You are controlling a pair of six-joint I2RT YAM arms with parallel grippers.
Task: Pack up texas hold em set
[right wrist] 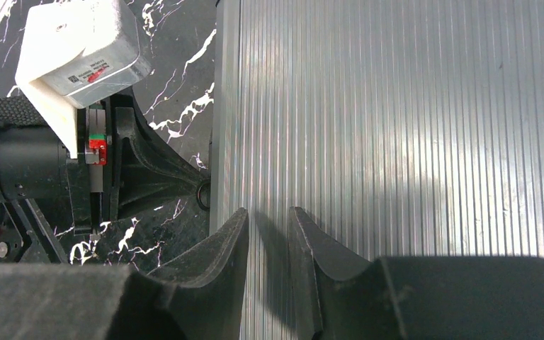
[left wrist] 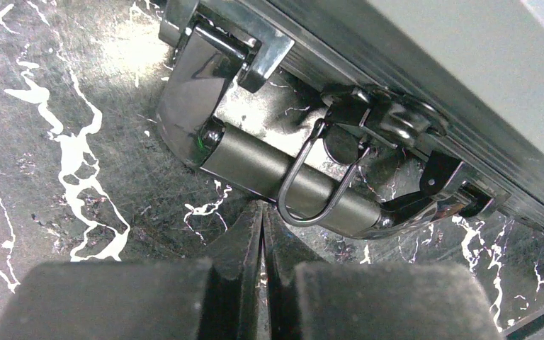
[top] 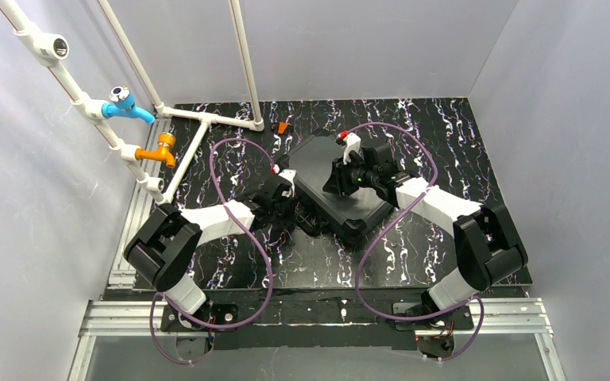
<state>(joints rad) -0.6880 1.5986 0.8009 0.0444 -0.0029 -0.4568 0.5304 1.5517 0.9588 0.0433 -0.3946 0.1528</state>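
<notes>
The black case (top: 318,163) lies shut in the middle of the table; no chip stacks show. My left gripper (top: 287,193) is at the case's left side. In the left wrist view it (left wrist: 263,207) is shut and empty, its tips just short of the dark carry handle (left wrist: 248,164) and a wire latch loop (left wrist: 304,202) under the ribbed case wall (left wrist: 425,85). My right gripper (top: 336,179) is over the lid. In the right wrist view it (right wrist: 268,216) is narrowly open, empty, above the ribbed lid (right wrist: 397,120) near its left edge.
A small orange piece (top: 283,127) lies behind the case. A white pipe frame (top: 206,119) with a blue tap (top: 123,103) and an orange tap (top: 161,149) stands at the back left. The left arm's wrist camera (right wrist: 78,49) shows beside the case.
</notes>
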